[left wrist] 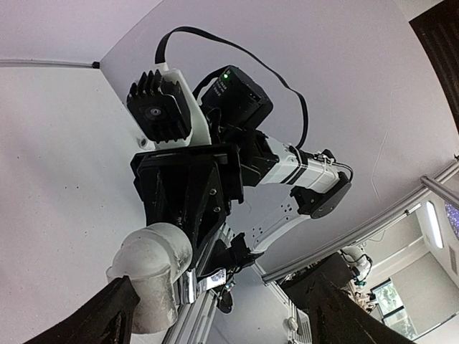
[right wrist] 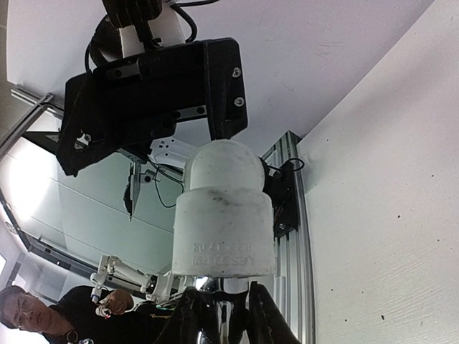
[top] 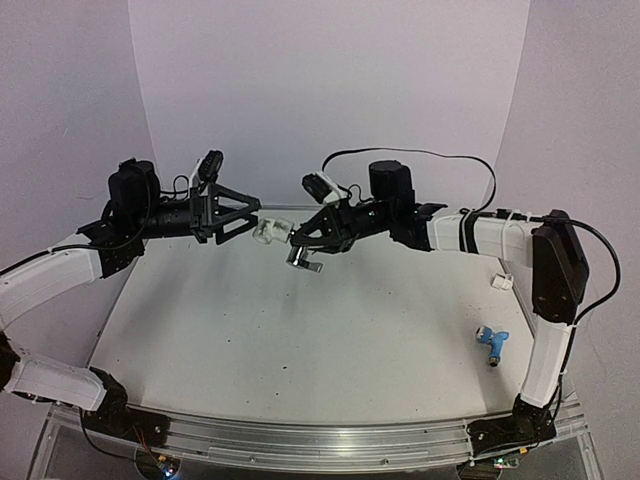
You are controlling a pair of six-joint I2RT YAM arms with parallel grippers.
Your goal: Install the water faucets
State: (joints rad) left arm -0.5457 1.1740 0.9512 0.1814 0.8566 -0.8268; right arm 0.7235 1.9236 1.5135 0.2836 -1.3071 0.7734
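Silver faucet (top: 306,262) held up mid-air with the white fitting (top: 268,232) on its end

Right gripper (top: 300,243) is clamped on the faucet, and the fitting points along that line at the left gripper (top: 250,220), jaws spread wide right at it, so the left arm's nearest. Blue faucet (top: 492,342) lies on the table (top: 300,330), well away from the fitting, right-arm side

Your bench (top: 300,340) is white and lightly speckled. On its right side you have the light blue faucet (top: 492,343), with a small white fitting (top: 503,281) lying farther back.
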